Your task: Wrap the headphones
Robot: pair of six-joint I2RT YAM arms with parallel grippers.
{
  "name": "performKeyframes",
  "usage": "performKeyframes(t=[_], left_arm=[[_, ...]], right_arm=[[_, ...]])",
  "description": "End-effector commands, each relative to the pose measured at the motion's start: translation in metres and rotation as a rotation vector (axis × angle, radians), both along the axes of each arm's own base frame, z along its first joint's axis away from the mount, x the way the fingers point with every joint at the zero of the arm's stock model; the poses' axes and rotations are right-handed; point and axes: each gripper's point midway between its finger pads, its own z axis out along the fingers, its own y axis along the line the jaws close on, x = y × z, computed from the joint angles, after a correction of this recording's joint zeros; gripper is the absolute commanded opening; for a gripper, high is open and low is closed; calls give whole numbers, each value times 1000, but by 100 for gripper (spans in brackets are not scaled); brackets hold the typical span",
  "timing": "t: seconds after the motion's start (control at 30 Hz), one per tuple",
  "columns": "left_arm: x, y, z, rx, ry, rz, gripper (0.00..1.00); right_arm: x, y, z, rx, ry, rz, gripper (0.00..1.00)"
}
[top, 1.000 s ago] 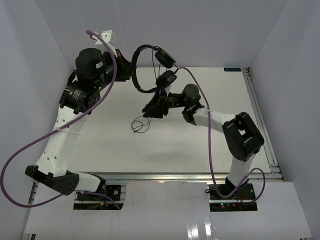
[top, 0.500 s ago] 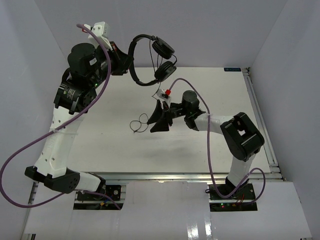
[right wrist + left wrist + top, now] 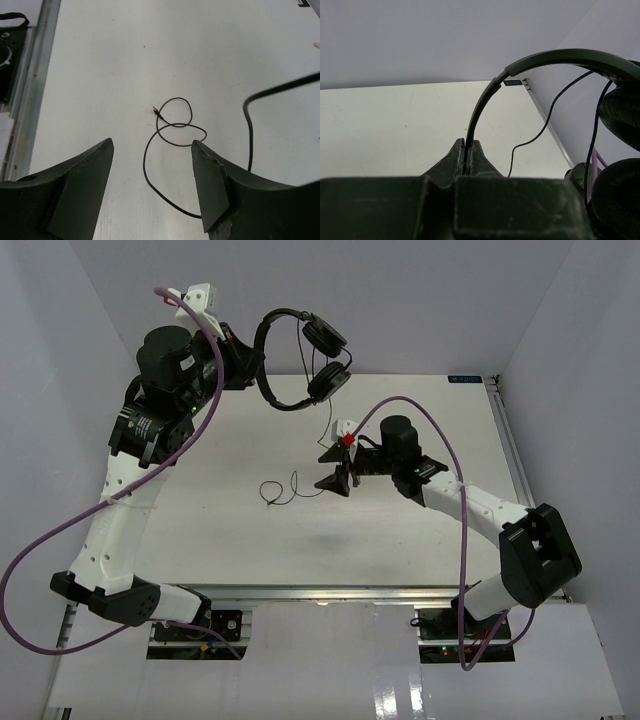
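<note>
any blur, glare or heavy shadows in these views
Top external: soft even light, only a faint shadow on the table. Left wrist: left gripper dark and featureless up close, headphones headband clearer. Right wrist: jaws slightly soft at the edges, cord on the table crisp.

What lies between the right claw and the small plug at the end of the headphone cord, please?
Only bare white table and loose loops of the thin black headphone cord itself, as the right wrist view shows beyond the open right claw.
</note>
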Motion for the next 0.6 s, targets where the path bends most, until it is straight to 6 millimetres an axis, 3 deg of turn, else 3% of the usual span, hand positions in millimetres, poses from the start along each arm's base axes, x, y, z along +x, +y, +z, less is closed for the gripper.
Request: performKeyframes(t=[0.0,0.2,0.4,0.5,0.57], left_arm=[[-7,10,21,-28,-59,40,0],[-7,15,18,-14,-53,65,0],[-8,17,16,-10,-51,71,0],[-7,17,16,-9,-49,72,0],[-6,16,16,-9,-48,71,0]], right_arm=[[17,-15,-7,-72,-42,-115,70],[12,-14,4,-77,-48,-53,70],[35,-22,8,-82,-54,-172,68],[8,-11,18,-19,-15,15,67],[1,-8,23,5,1,68,66]])
